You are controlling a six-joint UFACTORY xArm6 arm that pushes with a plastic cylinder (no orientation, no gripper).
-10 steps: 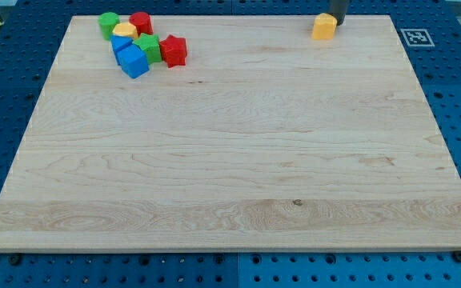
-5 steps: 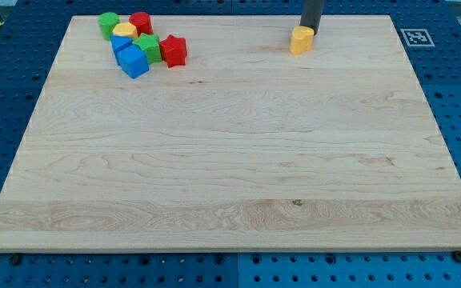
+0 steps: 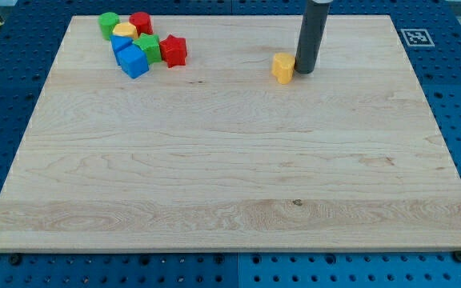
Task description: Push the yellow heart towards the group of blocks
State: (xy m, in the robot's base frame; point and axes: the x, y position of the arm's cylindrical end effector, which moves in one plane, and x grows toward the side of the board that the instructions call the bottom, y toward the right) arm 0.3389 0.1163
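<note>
**Yellow heart short of group**

Wooden board [image 3: 230,160] on blue pegboard. Tip [image 3: 303,72] rests just right of yellow heart [image 3: 282,68], apparently touching; no pincer fitted, nothing held. Group of blocks [image 3: 140,44] lies well apart, upper left. Most travel judged outstanding.

No readable words, numbers or brands. The only sign is a black-and-white square marker [image 3: 415,37] on the pegboard, just right of the wooden board's [image 3: 230,176] far right corner.
</note>
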